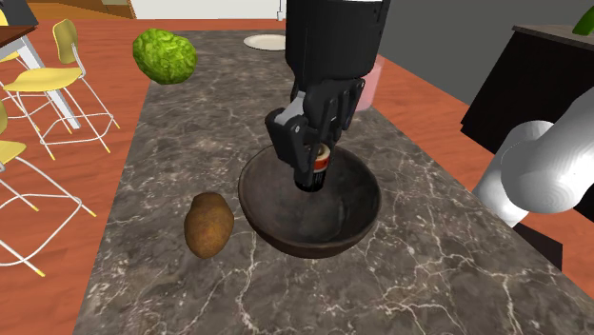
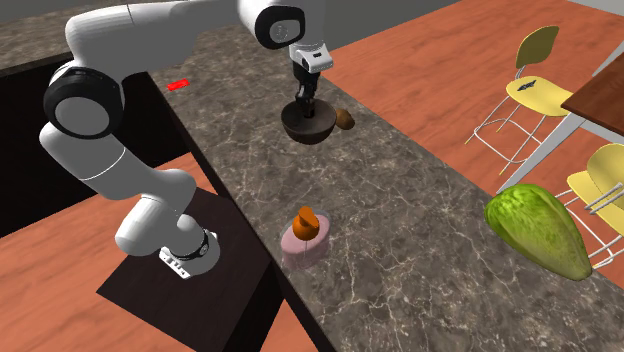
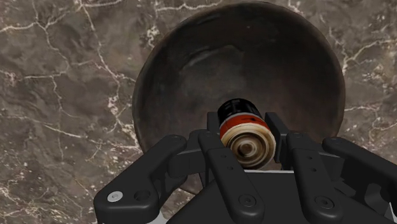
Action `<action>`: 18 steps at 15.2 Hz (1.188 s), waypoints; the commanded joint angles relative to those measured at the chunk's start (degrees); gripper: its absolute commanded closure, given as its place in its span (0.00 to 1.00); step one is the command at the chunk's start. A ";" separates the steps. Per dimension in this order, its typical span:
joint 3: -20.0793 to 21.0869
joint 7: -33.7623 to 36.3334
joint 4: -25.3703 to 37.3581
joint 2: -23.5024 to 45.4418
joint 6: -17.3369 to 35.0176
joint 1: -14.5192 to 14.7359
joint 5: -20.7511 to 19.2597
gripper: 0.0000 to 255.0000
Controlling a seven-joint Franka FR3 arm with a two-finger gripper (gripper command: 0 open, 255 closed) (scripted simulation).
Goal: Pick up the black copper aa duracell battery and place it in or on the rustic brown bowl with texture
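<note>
While my claw (image 1: 314, 169) is clamped on the battery (image 1: 321, 162), one finger pressed to each side, the battery hangs upright over the hollow of the bowl (image 1: 354, 224). Its black end points down, and its orange band and pale cap sit up by my palm. In the wrist view the cap faces the camera, with the bowl's dark brown inside spread behind it. I cannot tell whether the lower end touches the bowl. The bowl stands on a dark marbled counter (image 1: 428, 271). A potato (image 1: 208, 225) lies just beside the bowl, on the shoulder view's left and a little nearer. Farther off on that left, close to the counter's edge, sits a green lettuce (image 1: 164, 55). A pink cup (image 1: 371, 84) stands behind my hand a little to the right, and the second exterior view shows something orange (image 2: 306, 221) in it. A white plate (image 1: 265, 41) lies at the far end. Yellow chairs (image 1: 59, 68) stand on the wooden floor left of the counter.
</note>
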 commanded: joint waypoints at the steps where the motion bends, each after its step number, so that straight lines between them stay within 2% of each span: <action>1: 0.00 0.00 0.00 0.00 0.00 0.00 0.00 1.00; 2: 0.00 0.00 0.00 0.00 0.00 0.00 0.00 0.00; 7: 0.00 0.00 0.00 0.00 0.00 0.00 0.00 0.00; 11: 0.25 1.33 9.06 2.25 -7.24 -0.65 -1.57 0.00; 18: 0.25 1.33 9.06 2.25 -7.24 -0.65 -1.57 0.00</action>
